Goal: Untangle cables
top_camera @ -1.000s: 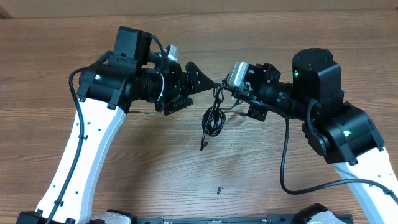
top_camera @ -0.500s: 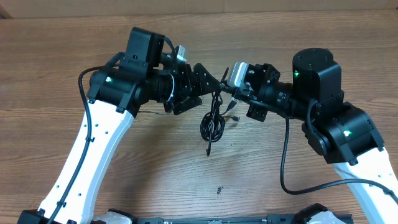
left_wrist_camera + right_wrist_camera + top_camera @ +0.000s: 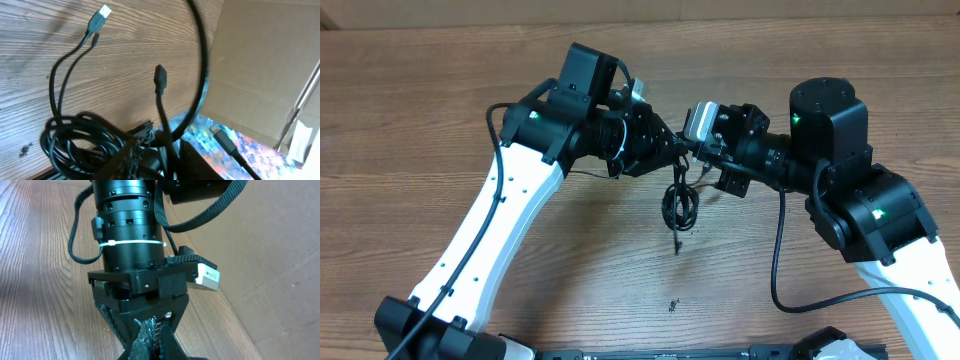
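Observation:
A tangle of black cables (image 3: 678, 205) hangs in a small coil below the point where both grippers meet, with a tail dropping toward the table. My left gripper (image 3: 669, 152) has come in from the left, and its fingers are closing on strands at the top of the bundle. In the left wrist view the coil (image 3: 75, 145) lies to the left of my gripper (image 3: 160, 159). A USB-A plug (image 3: 104, 11) and two other plugs (image 3: 160, 75) stick out. My right gripper (image 3: 693, 150) is shut, pads together (image 3: 152, 337), and holds the bundle's top.
The wooden table (image 3: 570, 280) has a small dark speck (image 3: 673, 305) near the front. A cardboard wall (image 3: 260, 60) stands behind. The left arm's black wrist (image 3: 130, 235) fills the right wrist view, very close.
The left arm swung right to the cable bundle and its jaws went from wide open to partly closed around it. The coil shifted right and slightly down. The right arm stayed still.

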`<state>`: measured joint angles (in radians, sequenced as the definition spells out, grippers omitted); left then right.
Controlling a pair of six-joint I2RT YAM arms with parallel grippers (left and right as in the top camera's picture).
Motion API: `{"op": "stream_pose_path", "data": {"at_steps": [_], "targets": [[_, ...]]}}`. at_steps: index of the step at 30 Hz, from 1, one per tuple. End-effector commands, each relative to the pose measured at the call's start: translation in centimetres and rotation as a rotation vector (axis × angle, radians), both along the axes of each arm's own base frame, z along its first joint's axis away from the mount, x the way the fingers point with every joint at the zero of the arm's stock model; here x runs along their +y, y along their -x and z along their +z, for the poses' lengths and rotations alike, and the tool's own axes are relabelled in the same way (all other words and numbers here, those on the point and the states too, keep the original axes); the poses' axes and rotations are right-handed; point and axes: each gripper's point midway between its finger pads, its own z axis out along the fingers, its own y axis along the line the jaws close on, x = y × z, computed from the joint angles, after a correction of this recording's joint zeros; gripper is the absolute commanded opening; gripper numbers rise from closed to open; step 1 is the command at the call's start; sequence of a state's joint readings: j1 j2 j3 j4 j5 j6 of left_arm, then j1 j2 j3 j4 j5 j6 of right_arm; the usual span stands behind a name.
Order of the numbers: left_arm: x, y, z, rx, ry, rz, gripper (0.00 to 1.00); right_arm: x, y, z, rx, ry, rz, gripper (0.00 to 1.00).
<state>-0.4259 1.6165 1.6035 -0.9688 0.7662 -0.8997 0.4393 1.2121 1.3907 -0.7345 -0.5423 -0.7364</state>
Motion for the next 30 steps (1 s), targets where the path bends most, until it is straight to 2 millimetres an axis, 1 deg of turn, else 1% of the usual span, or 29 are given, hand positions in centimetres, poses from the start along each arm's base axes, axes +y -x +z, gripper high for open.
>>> {"op": "stream_pose_path", "data": {"at_steps": [1,2,4,11,14,17,24,30], "targets": [[-0.6,0.0,1.4,-0.028,0.054,-0.031,0.23,0.0,0.1,0.4,-0.003,-0.012,0.003,0.04],[-0.6,-0.1,1.5,-0.042,0.057,-0.036,0.21,0.0,0.1,0.4,-0.003,-0.012,0.003,0.04],[-0.6,-0.2,1.5,-0.053,0.058,-0.041,0.21,0.0,0.1,0.4,-0.002,-0.011,0.003,0.04],[-0.8,0.1,1.8,-0.103,0.072,-0.092,0.22,0.0,0.1,0.4,-0.002,-0.011,0.003,0.04],[-0.9,0.5,2.3,-0.113,0.092,-0.114,0.22,-0.1,0.0,0.3,-0.003,-0.008,-0.005,0.04],[-0.6,0.5,2.5,-0.137,0.092,-0.12,0.22,-0.3,-0.3,0.2,-0.009,0.003,-0.027,0.04],[-0.2,0.6,3.1,-0.138,0.113,-0.123,0.17,-0.3,-0.3,0.2,-0.009,0.003,-0.028,0.04],[0.2,0.5,3.4,-0.146,0.13,-0.132,0.15,-0.3,-0.4,0.2,-0.009,0.003,-0.028,0.04]]}}
